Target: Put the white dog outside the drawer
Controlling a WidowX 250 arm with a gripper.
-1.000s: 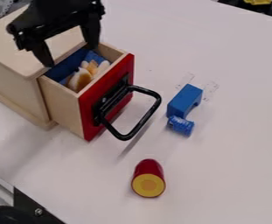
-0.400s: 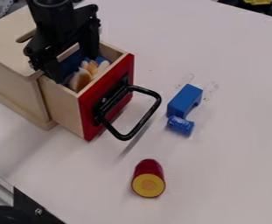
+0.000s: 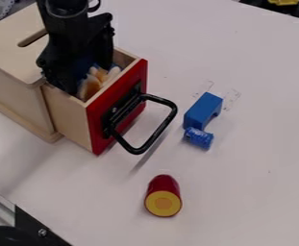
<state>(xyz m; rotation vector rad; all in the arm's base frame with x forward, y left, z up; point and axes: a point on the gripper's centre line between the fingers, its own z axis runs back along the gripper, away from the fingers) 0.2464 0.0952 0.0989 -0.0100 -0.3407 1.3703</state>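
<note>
The black gripper [image 3: 86, 79] points down into the open drawer [image 3: 69, 114] at the upper left, its fingers apart and their tips hidden between the drawer's walls. The white dog [image 3: 93, 82], with orange-brown patches, lies in the drawer beside the fingers, close behind the red front. Whether the fingers touch it I cannot tell. Something blue lies in the drawer behind the dog, partly covered by the gripper.
The drawer's black handle [image 3: 155, 140] juts out to the right from its red front. On the white table stand a blue block [image 3: 203, 109], a small blue cylinder [image 3: 198, 138] touching or close to it, and a red and yellow piece [image 3: 163, 196] nearer the front.
From above the drawer, the gripper has come down into it, beside the dog, and shifted slightly right. The dog, drawer and table pieces have stayed put.
</note>
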